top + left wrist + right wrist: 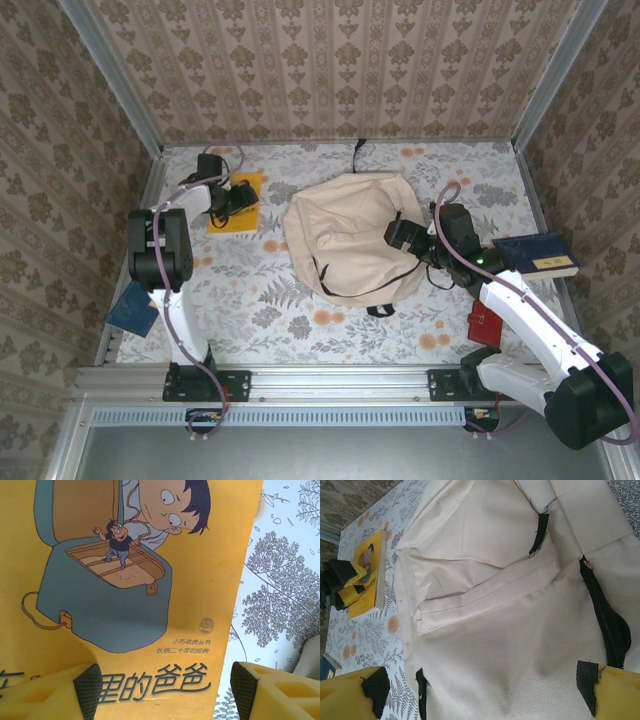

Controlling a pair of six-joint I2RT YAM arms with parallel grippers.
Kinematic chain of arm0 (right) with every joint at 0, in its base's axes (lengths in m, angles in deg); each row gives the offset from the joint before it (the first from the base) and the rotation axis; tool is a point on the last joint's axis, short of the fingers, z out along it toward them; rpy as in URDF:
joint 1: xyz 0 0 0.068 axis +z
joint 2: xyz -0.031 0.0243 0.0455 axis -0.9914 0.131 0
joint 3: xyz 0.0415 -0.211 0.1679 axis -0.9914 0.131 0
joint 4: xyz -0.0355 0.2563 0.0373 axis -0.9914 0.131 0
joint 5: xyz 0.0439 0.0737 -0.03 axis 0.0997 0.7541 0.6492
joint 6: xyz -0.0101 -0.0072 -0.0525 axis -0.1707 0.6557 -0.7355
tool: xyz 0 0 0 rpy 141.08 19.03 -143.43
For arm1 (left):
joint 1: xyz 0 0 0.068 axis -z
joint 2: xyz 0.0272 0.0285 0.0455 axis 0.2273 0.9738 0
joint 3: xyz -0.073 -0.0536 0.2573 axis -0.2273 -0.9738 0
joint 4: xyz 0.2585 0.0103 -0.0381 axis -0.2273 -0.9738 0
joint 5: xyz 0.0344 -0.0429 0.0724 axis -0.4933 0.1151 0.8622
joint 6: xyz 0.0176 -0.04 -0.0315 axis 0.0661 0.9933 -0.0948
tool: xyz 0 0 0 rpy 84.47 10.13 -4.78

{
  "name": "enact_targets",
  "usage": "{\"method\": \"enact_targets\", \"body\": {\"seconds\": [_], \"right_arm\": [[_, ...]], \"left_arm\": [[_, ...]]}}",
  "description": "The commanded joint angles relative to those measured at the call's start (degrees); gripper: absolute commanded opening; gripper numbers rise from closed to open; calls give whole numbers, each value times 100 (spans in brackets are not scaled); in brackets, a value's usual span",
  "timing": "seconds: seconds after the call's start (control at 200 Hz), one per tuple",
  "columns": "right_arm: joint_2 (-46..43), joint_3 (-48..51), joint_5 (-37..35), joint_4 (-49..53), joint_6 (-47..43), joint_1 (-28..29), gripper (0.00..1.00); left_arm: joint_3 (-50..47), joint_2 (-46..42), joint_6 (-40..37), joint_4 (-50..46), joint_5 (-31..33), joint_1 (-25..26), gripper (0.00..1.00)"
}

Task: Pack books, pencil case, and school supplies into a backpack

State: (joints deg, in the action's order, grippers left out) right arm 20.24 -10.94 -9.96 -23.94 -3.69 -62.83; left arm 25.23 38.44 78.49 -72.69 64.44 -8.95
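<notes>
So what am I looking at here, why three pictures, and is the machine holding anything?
These are two robot arms bolted to a table. One picture looks down from above; the other two come from a camera on each wrist. The left gripper hovers open over a yellow book, its fingers apart and not gripping it. The right gripper hangs open over the beige backpack, holding nothing. Also lying on the flowered table: a navy book at the right, another at the left edge, and a small red square.
</notes>
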Motion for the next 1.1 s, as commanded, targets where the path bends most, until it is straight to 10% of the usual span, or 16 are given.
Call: {"method": "enact_targets", "body": {"seconds": [0.0,0.595,0.815,1.095], "right_arm": [[-103,89,104,-41,91,15,100],[-26,177,129,27,194,248,100],[196,62,116,83,199,592,100],[600,-116,250,37,234,1120,100]], "left_arm": [[-649,-257,497,-615,-166,229,72],[-3392,-2883,1404,-755,728,1901,83],[-3534,-3848,998,-720,504,1718,99],[-2871,-3154,305,-144,-367,840,96]]}}
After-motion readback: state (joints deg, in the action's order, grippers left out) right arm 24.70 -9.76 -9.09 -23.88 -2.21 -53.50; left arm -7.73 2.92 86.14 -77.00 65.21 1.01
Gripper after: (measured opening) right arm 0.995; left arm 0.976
